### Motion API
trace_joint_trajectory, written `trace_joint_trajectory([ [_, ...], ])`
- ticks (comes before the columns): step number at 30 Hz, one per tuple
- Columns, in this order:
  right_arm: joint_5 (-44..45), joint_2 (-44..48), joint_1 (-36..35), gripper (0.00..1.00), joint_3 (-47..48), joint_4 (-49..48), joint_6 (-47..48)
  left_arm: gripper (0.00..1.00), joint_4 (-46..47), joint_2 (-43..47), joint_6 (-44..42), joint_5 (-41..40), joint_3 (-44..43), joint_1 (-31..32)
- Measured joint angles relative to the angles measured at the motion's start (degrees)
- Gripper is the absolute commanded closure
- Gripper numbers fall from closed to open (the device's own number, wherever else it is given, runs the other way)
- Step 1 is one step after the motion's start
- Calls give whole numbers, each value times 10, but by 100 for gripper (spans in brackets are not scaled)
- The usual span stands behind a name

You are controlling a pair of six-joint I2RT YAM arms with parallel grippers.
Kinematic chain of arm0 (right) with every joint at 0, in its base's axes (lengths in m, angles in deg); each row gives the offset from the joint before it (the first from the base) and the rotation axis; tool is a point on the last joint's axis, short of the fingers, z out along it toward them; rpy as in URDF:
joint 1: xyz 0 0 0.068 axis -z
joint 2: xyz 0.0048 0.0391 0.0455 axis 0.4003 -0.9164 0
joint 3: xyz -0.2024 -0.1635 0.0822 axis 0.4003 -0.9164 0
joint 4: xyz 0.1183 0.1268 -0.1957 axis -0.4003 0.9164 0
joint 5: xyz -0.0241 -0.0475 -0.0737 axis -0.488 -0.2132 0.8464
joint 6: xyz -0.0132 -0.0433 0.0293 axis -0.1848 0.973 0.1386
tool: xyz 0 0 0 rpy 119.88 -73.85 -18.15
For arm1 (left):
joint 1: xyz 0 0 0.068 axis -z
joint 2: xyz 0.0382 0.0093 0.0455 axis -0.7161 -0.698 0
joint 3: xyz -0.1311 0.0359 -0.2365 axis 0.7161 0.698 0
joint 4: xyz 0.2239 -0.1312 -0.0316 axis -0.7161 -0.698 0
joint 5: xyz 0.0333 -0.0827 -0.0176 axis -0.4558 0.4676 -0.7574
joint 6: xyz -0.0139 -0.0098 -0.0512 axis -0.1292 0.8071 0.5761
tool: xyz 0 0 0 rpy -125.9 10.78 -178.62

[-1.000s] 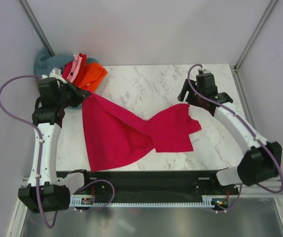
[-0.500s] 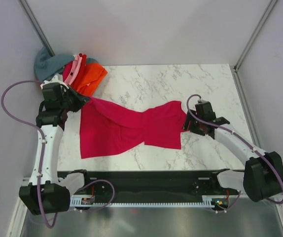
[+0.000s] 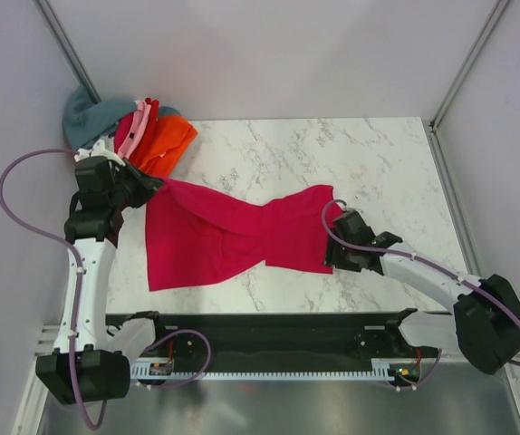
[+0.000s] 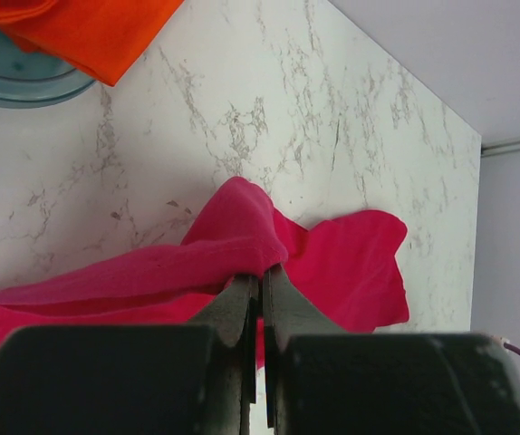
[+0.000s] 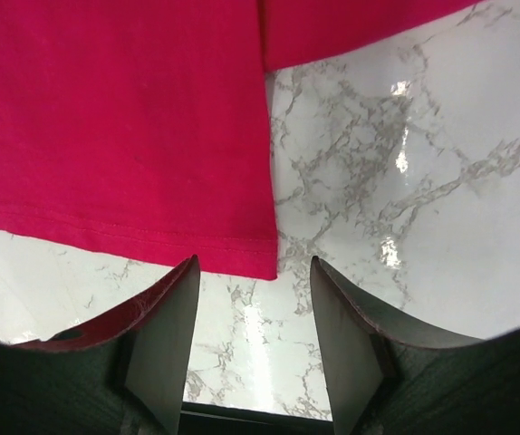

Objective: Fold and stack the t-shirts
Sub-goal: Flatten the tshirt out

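A crimson-magenta t-shirt point(image 3: 224, 236) lies stretched and bunched across the marble table point(image 3: 378, 163). My left gripper point(image 3: 151, 186) is shut on the shirt's left end; in the left wrist view the cloth point(image 4: 242, 245) folds over the closed fingertips point(image 4: 262, 276). My right gripper point(image 3: 332, 256) is open and empty, low over the table just off the shirt's right hem corner point(image 5: 260, 263). The hem point(image 5: 151, 231) lies ahead of its fingers point(image 5: 165, 317).
A pile of other t-shirts, orange point(image 3: 165, 140), pink point(image 3: 133, 131) and teal-grey point(image 3: 88, 113), sits at the table's back left corner. The orange one point(image 4: 88, 32) and the rim of a teal tub show in the left wrist view. Grey walls enclose the table.
The right gripper has moved toward the near edge, down to the hem corner. The shirt has settled flatter. The left gripper dropped slightly.
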Motion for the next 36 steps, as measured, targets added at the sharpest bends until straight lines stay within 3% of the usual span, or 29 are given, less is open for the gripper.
trace_joint_trajectory([
  [8,13,-2,-27,41,-18,0,-25,98,0,20,-1,0,11,0],
  [15,27,-38,-35,47,-16,-16,-30,98,0,20,-1,0,16,0],
  [21,30,-62,-48,63,-7,-50,-33,98,1,22,-2,0,17,0],
  [22,29,-65,-50,69,-6,-54,-34,98,1,23,-3,0,19,0],
  [23,28,-68,-52,81,-5,-58,-35,98,1,23,-3,0,20,0],
  [25,24,-70,-53,91,-5,-59,-35,98,0,23,-3,0,23,0],
  [30,37,-51,-56,100,6,-40,-36,98,0,23,-3,0,24,0],
  [36,96,-19,-46,100,113,-8,-18,98,5,10,-2,7,26,0],
])
